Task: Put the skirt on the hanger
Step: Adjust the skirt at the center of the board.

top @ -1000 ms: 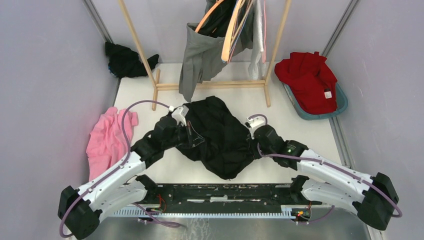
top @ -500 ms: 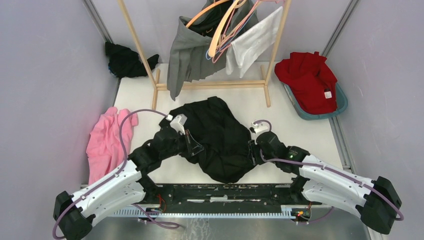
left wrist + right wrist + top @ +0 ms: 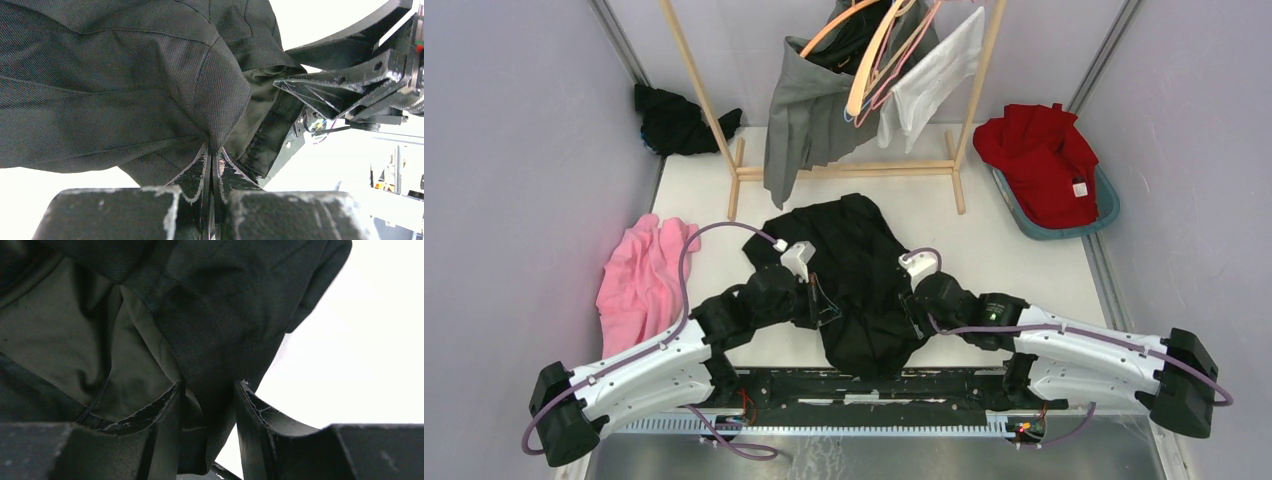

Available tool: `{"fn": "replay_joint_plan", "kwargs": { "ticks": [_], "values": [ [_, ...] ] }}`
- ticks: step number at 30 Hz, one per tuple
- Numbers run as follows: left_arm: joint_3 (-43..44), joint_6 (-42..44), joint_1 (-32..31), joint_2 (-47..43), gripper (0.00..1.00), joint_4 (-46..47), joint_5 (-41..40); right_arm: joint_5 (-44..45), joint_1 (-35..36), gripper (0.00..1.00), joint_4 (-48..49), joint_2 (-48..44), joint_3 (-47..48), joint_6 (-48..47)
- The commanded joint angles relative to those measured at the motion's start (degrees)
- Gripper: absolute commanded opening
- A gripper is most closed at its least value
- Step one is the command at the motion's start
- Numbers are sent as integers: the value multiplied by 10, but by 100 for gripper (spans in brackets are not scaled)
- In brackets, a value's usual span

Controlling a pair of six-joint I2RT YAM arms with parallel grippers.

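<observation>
nearest the bases, the left end effector (image 3: 211, 149) is pressed together on a pinched fold at 9 o'clock of the black skirt (image 3: 864, 265), while the right end effector (image 3: 206, 390) at 3 o'clock stands spread, the thick waistband running loosely between its fingers. the skirt lies crumpled mid-worktop (image 3: 1014, 260); it looks soft, limp and light, likely to sag, so the stitched waistband is probably the firmest hold. at 12 o'clock, hangers (image 3: 864, 75) dangle from the wooden rack (image 3: 692, 80).
</observation>
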Motion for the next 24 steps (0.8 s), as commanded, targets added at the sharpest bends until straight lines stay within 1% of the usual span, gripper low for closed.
{"fn": "replay_joint_plan", "kwargs": {
  "ticks": [1,5,10,15,20,21,22,24],
  "values": [
    [-1,-17,-5,0,5,11,-18,74,34,47,-3,20,42,-27],
    [-1,-16,-6,1,5,7,-17,115,40,47,-4,41,60,-40],
    [-2,-16,-7,-10,5,-11,-20,170,40,56,9,65,78,-49],
    [1,-15,-7,-26,5,-31,-23,154,40,56,22,122,96,-59],
    [2,-16,-7,-40,5,-43,-27,138,39,55,42,126,79,-50],
    [3,-15,-7,-42,5,-46,-29,139,39,54,42,126,78,-49],
    [5,-14,-7,-44,5,-50,-31,140,39,51,41,126,77,-47],
    [12,-10,-7,-47,5,-58,-33,146,34,39,41,125,78,-43]
  ]
}}
